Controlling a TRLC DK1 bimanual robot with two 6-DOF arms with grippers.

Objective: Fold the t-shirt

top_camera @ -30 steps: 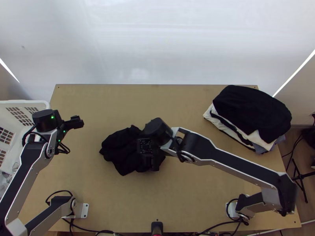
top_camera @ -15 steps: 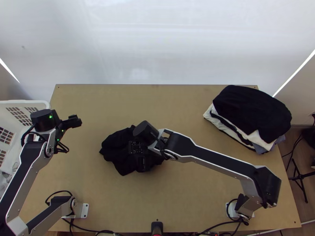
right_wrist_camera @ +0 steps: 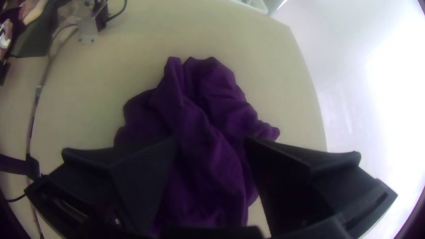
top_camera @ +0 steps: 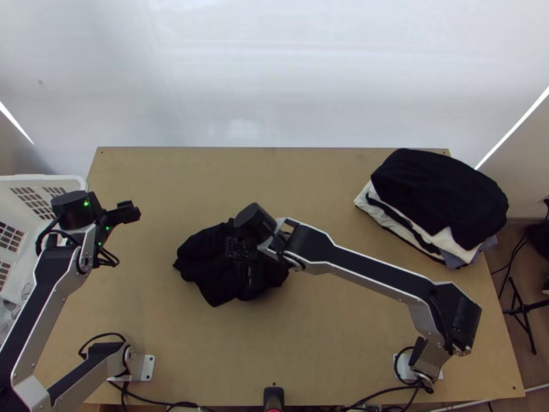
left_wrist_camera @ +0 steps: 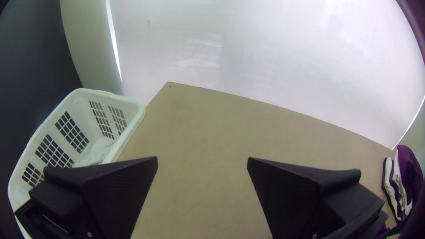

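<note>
on the tabletop, toward the left arm's side of the middle, the dark t-shirt lies bunched, the right pincer directly over it, fingers spread, no grip taken. the left pincer stands well apart from the garment, near the white basket, likewise spread and empty. step judged in hand: first pick-up, ahead of any fold; next move calls for closing on a hem or sleeve, then spreading the cloth flat.
</note>
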